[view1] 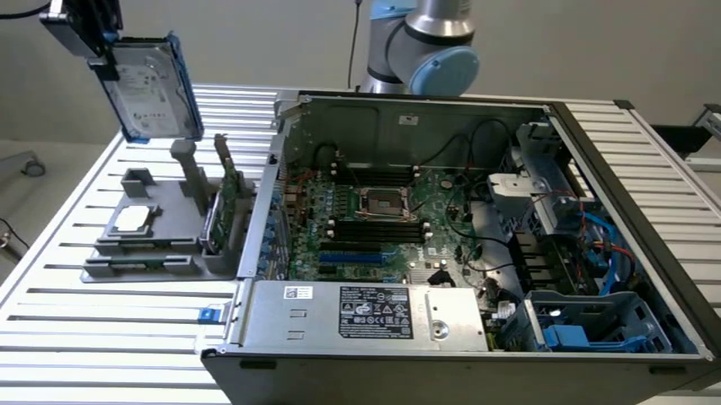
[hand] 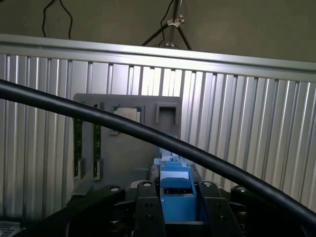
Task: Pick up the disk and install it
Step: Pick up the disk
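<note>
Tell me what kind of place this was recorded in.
Probably a robotics lab bench for computer assembly: an open computer case sits on a slatted metal table, and the gripper holds a disk above a grey parts holder.

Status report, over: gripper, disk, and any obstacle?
Gripper shut on the disk. Disk in air above the grey holder. Open computer case at the exterior view's right; black cable crosses the wrist view.
</note>
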Robot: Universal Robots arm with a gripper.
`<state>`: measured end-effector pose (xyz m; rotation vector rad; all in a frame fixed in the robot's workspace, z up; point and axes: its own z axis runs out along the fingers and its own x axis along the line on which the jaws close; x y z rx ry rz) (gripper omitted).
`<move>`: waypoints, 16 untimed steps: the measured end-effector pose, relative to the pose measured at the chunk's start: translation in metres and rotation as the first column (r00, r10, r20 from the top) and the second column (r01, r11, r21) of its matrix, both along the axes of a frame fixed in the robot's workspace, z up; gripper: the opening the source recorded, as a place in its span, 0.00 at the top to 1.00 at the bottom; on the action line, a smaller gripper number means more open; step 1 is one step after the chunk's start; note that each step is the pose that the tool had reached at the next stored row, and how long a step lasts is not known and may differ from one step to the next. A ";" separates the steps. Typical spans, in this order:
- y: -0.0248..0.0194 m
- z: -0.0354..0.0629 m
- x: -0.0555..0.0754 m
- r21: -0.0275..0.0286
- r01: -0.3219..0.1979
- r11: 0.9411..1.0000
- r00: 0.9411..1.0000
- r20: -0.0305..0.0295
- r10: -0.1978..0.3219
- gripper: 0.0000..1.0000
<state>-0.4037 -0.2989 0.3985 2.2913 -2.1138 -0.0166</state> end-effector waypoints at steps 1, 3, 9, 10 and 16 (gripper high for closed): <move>0.0000 0.0045 0.004 0.000 0.000 1.000 1.000 0.000 0.000 0.67; 0.0001 0.0136 0.012 0.000 0.000 1.000 1.000 0.000 0.000 0.67; 0.0001 0.0409 0.039 0.000 0.000 1.000 1.000 0.000 0.000 0.67; 0.0000 0.0454 0.043 0.000 0.000 1.000 1.000 0.000 0.000 0.67; 0.0001 0.0686 0.071 0.001 0.000 1.000 1.000 -0.002 0.000 0.67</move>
